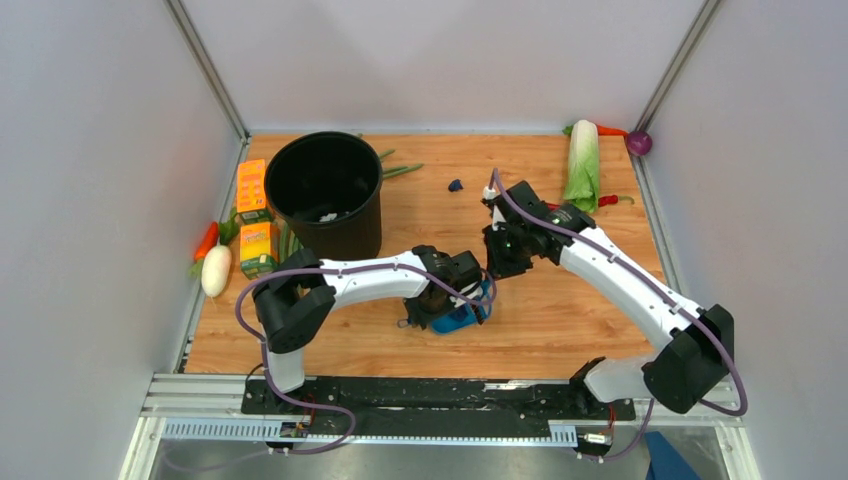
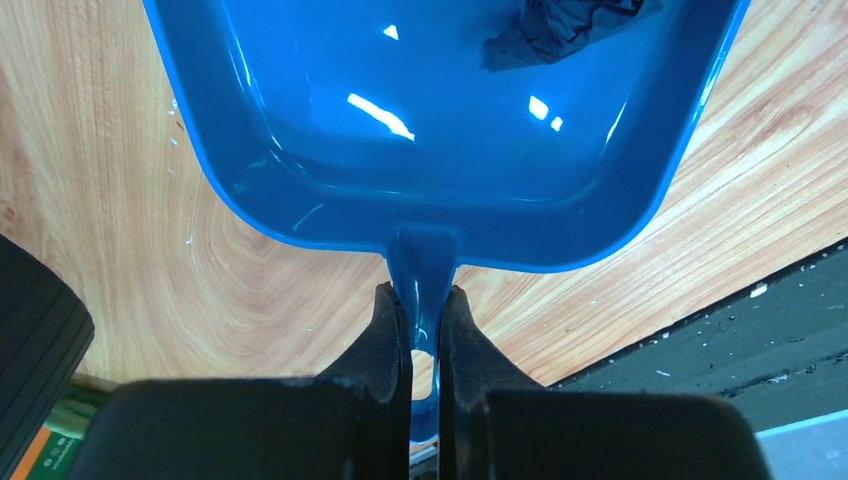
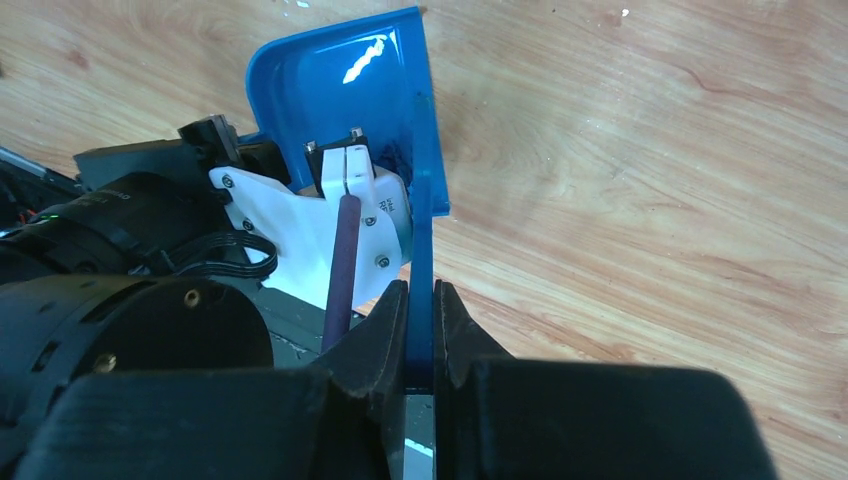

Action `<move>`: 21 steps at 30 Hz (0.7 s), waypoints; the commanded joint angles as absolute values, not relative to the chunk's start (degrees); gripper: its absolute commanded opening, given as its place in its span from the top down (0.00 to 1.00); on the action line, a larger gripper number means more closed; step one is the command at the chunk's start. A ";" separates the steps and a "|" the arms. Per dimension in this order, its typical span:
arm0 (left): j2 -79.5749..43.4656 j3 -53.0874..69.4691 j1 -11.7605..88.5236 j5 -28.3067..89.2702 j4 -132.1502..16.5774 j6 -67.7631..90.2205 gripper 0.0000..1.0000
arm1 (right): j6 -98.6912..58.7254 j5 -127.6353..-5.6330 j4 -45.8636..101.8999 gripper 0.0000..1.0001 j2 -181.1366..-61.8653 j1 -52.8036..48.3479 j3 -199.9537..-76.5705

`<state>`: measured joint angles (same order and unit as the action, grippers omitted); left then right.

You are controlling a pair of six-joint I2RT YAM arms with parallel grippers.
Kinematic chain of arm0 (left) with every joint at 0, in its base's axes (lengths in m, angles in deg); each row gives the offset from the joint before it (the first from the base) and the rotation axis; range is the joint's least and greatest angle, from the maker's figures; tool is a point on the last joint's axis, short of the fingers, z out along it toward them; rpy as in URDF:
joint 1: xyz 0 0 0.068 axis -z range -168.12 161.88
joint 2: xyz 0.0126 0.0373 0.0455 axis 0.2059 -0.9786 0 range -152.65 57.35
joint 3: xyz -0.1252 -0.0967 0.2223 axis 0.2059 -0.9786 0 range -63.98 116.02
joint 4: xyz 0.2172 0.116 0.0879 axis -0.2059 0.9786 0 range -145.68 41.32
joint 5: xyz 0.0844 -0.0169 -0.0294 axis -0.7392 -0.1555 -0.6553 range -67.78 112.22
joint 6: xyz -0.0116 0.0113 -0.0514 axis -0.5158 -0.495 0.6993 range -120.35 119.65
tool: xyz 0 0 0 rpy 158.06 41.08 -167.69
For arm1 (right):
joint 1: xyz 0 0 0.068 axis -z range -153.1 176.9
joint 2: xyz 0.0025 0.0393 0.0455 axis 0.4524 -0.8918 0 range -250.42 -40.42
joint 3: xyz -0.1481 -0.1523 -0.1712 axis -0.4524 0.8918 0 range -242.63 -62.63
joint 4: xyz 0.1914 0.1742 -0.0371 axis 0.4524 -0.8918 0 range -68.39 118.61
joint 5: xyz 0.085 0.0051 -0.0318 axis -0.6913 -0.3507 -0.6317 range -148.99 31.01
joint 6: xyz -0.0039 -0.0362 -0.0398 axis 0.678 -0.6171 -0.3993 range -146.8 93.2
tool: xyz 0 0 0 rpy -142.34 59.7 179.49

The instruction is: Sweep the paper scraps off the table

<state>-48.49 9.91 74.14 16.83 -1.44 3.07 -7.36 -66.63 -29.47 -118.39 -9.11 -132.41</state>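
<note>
The left fingers are pinching the dustpan by its stem, presenting it as a catcher. One paper scrap is lying inside it, and another is sitting farther back on the worktop. The right fingers are pinching a thin blue handle, apparently the brush's, for sweeping.

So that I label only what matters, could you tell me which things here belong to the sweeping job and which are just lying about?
Job: loose paper scrap, crumpled scrap inside the dustpan, brush, table.

Lying about: black bucket, juice cartons, white radish, carrot, cabbage, green beans.
</note>
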 commanded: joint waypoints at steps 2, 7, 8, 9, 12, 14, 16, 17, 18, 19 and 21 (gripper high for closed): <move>-46.89 11.08 74.37 16.95 -2.07 3.08 1.00 | -5.09 -64.72 -30.44 1.00 -114.60 -7.47 -136.54; -45.83 11.08 74.37 17.47 -2.25 3.69 1.00 | -2.63 -56.73 -32.21 1.00 -112.41 -5.62 -134.88; -45.83 11.52 74.37 17.65 -2.07 3.78 1.00 | -2.02 -55.84 -32.29 1.00 -111.62 -5.01 -134.27; -45.57 11.69 74.37 17.74 -1.72 3.95 1.00 | -1.23 -55.05 -32.64 1.00 -111.00 -4.40 -133.65; -44.87 12.83 74.37 18.18 -0.75 4.22 1.00 | 0.97 -52.32 -33.17 1.00 -108.54 -2.03 -131.63; -44.43 13.98 74.37 18.09 0.04 4.31 1.00 | 2.11 -50.83 -33.26 1.00 -106.61 -0.27 -130.22; -44.08 15.47 74.37 17.65 1.18 4.48 1.00 | 3.17 -49.77 -33.35 1.00 -105.03 1.14 -128.99; -43.90 16.52 74.37 17.30 1.97 4.57 1.00 | 3.52 -49.50 -33.35 1.00 -104.32 1.76 -128.38; -43.55 17.14 74.37 17.12 2.41 4.74 1.00 | 3.79 -49.24 -33.35 1.00 -103.79 2.20 -128.02; -43.37 18.01 74.37 16.60 2.76 4.83 1.00 | 3.96 -49.06 -33.35 1.00 -103.01 2.46 -127.58; -42.58 19.33 74.37 16.33 3.38 5.01 1.00 | 4.14 -48.89 -33.35 1.00 -102.21 2.55 -127.14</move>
<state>-46.37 15.37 74.16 17.18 1.05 3.75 1.21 -51.29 -32.62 -104.73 2.08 -127.93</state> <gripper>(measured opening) 0.066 0.098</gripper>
